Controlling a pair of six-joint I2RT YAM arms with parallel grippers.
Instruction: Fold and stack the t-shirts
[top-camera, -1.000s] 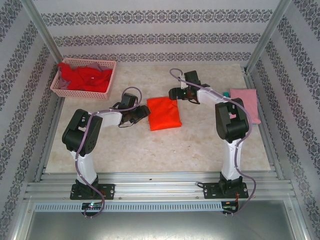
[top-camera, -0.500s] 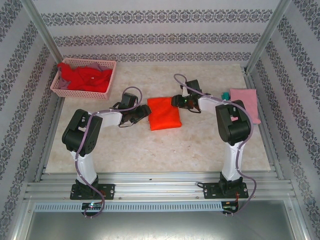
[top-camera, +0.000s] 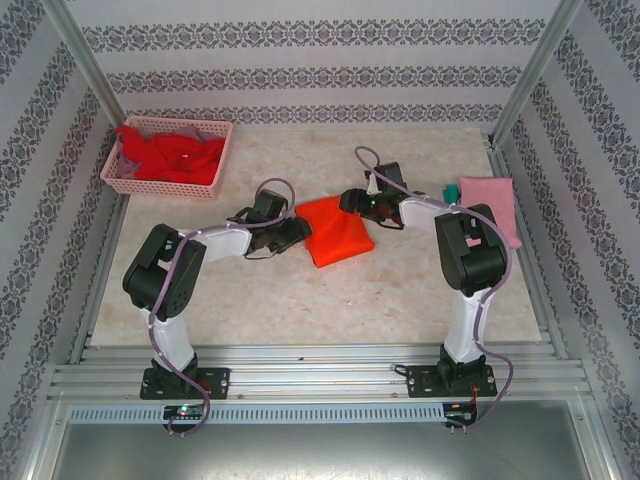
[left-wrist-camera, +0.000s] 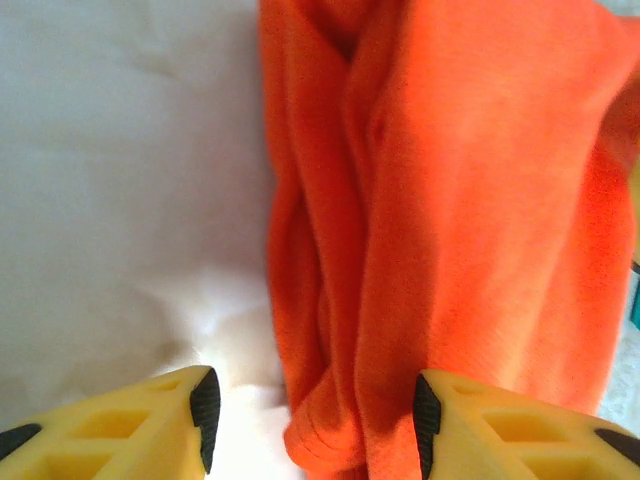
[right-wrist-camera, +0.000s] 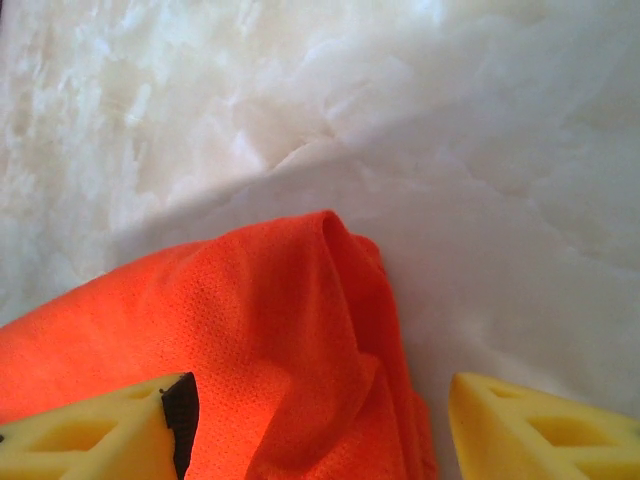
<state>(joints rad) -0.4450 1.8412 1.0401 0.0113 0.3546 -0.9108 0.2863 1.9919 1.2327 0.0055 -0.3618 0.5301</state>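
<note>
- Orange t-shirt (top-camera: 335, 232), folded into a pad, lies mid-desk (top-camera: 300, 300), slightly skewed, between the two arms.
- Left hand (left-wrist-camera: 310, 415) is released, jaws apart, straddling the shirt's left folded edge.
- Right hand (right-wrist-camera: 320, 410) is likewise released, spread over the shirt's far right corner.
- Pink t-shirt (top-camera: 492, 200) lies folded at the desk's right edge, with a teal t-shirt (top-camera: 452, 187) peeking from under it.
- Red t-shirts (top-camera: 170, 155) are heaped in the pink basket (top-camera: 165, 187) at the far left corner.

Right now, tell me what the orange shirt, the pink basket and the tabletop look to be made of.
The orange t-shirt: soft knit cloth, matte; a fine mesh weave and limp folds show in the wrist views.
The pink basket: probably moulded plastic; stiff lattice walls, even colour.
The tabletop: pale, marbled and smooth; stone or a printed sheet, I cannot tell which.
</note>
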